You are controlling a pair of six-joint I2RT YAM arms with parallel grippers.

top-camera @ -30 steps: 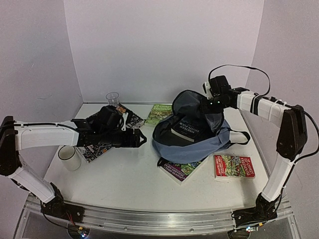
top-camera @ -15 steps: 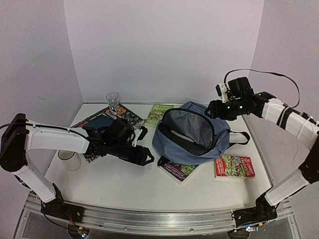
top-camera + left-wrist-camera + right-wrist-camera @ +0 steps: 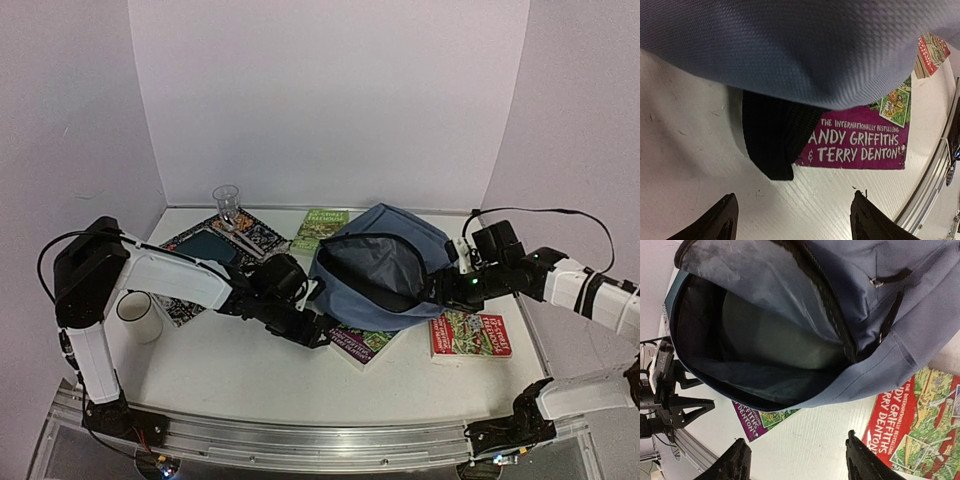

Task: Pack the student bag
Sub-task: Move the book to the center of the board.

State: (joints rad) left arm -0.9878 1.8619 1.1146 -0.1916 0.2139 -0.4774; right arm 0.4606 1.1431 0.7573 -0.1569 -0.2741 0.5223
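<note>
The left gripper (image 3: 794, 202) gapes wide, empty, at the near edge of the large soft grey-blue fabric backpack (image 3: 405, 250); the right gripper (image 3: 796, 447), equally wide and empty, faces its open mouth.

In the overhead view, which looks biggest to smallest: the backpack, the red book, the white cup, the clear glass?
Largest first:
1. backpack
2. red book
3. white cup
4. clear glass
The cup sits nearer the camera than the glass, so that last pair is unsure.
</note>
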